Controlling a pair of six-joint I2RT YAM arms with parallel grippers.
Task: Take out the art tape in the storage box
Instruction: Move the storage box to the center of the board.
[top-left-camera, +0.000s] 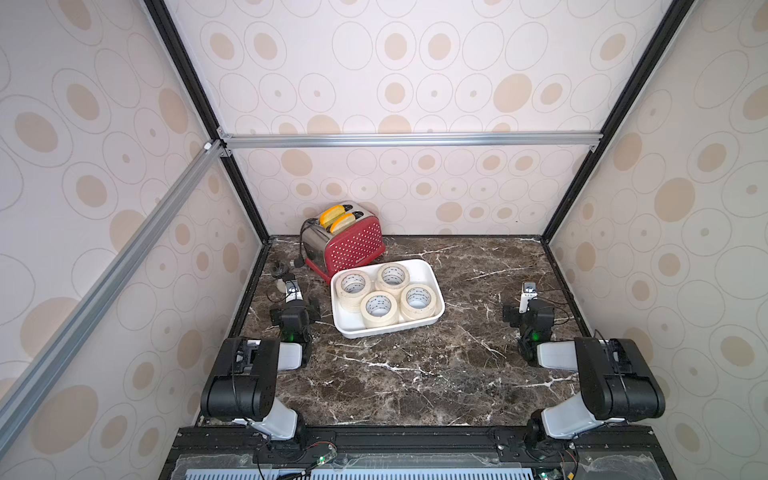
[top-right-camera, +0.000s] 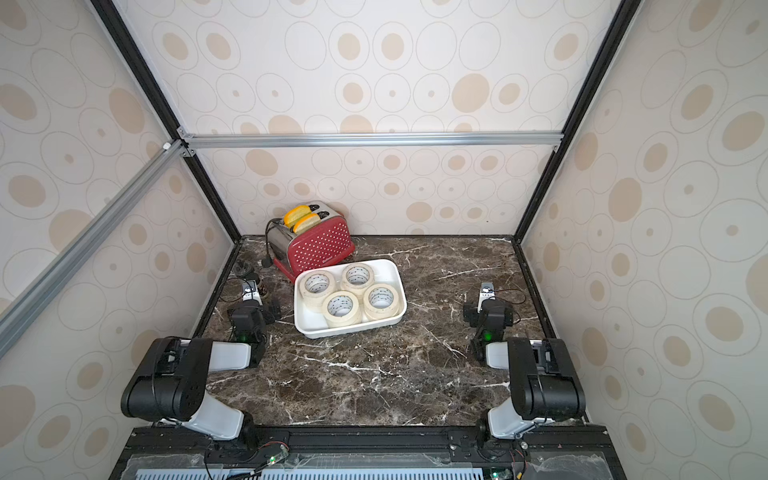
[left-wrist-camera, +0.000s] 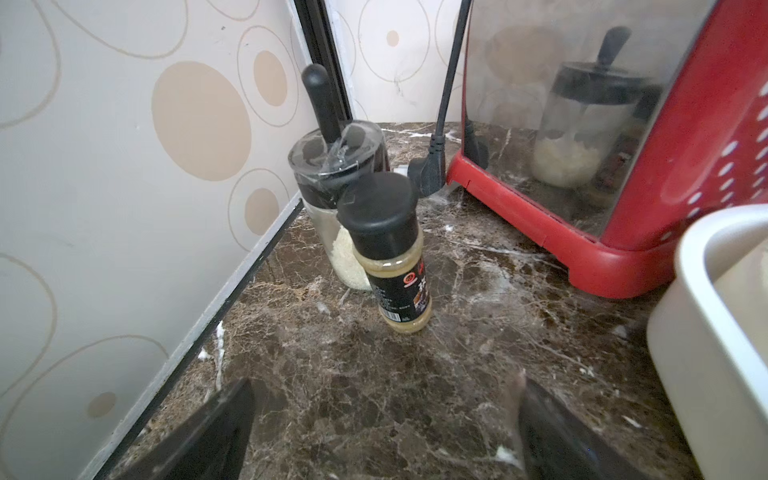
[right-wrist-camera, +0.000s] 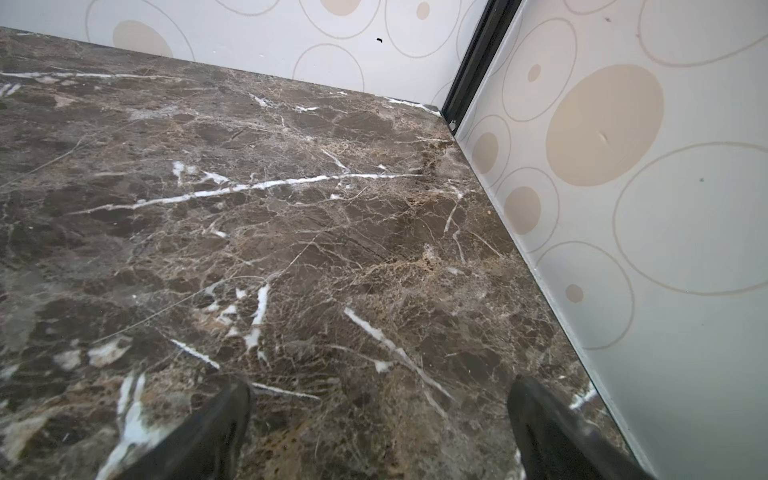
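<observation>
The art tape rolls sit in four piles inside the storage box, which rests on the table toward the back left corner, just in front of the red toaster. The left gripper is low by the table's left edge, near the box, and the right gripper is by the right edge, well apart from it. Both have their fingers spread wide and hold nothing.
</observation>
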